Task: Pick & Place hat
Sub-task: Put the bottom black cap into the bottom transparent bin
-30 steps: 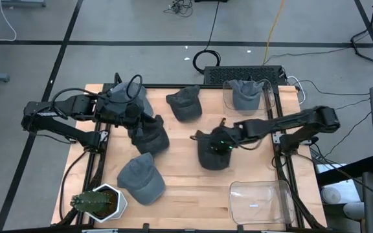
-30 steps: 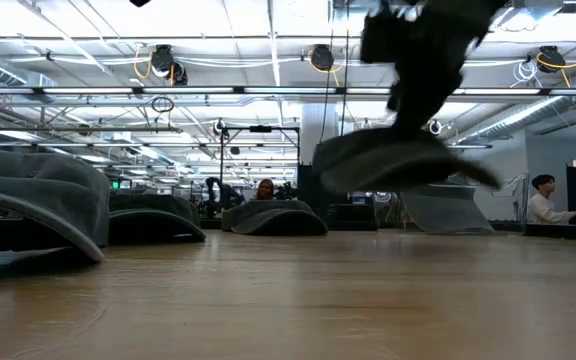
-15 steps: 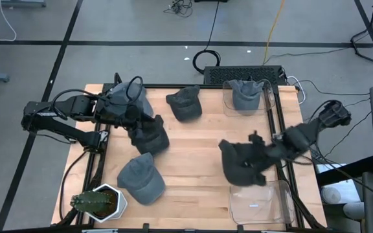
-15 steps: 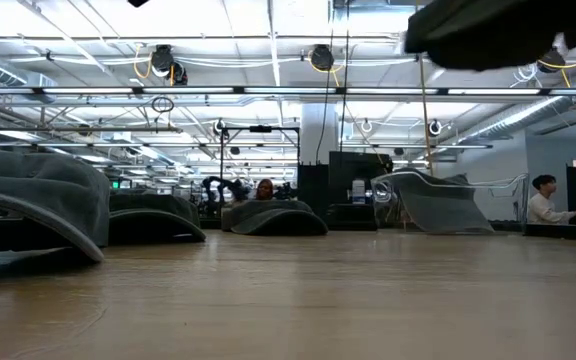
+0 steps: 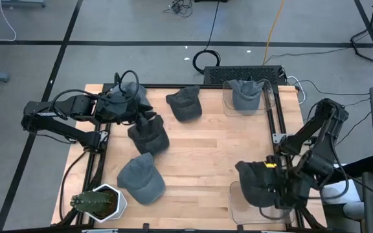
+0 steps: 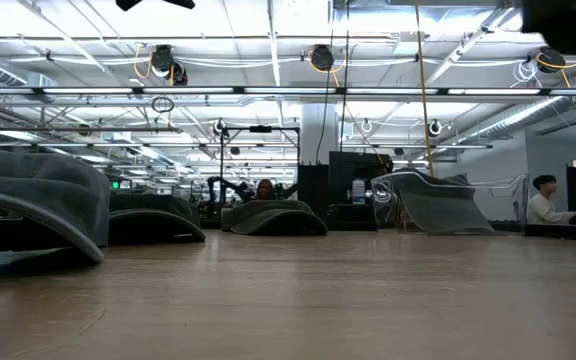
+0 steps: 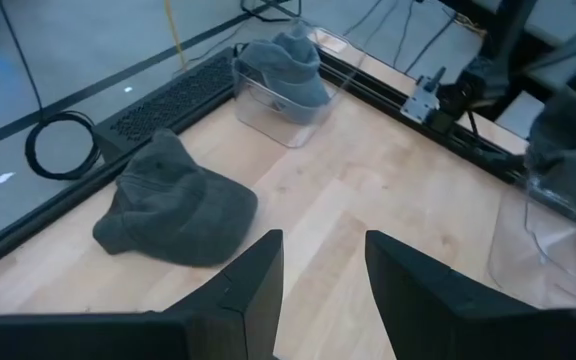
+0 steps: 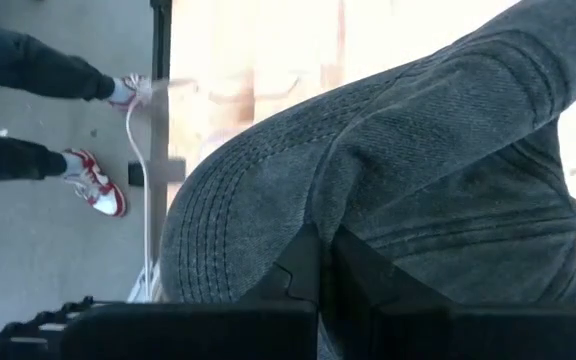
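6 grey hats: 4 loose on table point(image 5: 199, 145), 1 in far bin point(image 5: 225, 97). R gripper point(image 5: 278, 189) clamps the 6th hat point(image 5: 256, 184) over near bin point(image 5: 238, 206). L gripper point(image 5: 138, 115) beside far-left hats, jaws apart, probably empty.

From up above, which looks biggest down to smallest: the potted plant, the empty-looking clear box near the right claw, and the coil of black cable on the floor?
In the high view:
1. Clear box, partly covered by the hat the right claw holds over it.
2. Potted plant.
3. Cable coil, though it lies lower, on the floor, which shrinks it somewhat.
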`<action>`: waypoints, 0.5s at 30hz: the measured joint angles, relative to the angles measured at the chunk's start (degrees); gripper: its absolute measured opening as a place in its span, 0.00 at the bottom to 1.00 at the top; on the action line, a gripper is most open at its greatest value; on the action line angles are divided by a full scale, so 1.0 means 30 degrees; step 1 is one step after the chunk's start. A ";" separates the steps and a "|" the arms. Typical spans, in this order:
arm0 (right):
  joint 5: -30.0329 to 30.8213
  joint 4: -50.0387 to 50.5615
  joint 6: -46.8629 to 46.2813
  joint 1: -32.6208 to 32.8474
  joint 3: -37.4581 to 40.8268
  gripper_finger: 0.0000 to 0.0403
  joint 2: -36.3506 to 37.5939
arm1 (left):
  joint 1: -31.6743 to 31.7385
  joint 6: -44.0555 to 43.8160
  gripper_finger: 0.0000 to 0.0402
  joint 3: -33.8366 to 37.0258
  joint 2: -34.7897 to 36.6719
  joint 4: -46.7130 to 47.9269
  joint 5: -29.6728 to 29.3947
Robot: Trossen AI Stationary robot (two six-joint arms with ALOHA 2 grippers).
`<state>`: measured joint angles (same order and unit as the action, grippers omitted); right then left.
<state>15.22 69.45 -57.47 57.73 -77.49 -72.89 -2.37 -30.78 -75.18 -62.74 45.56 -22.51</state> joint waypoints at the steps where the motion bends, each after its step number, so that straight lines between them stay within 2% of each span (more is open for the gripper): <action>1: 0.0000 -0.0145 -0.0157 0.0306 0.0260 0.00 -0.0090 | 0.0000 -0.0180 0.38 0.0000 0.0000 0.0000 -0.0069; 6: 0.0370 -0.1322 -0.0753 0.1578 0.1660 0.00 -0.0750 | -0.0005 -0.1045 0.38 0.0000 -0.0220 -0.0002 -0.0210; 15: 0.0425 -0.6609 -0.1243 0.2195 0.4767 0.01 -0.0775 | -0.0601 -0.1836 0.38 0.0022 -0.1497 -0.0611 -0.0188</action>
<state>16.50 49.62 -61.20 64.31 -63.19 -75.21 -4.18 -36.29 -75.11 -67.23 43.73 -23.07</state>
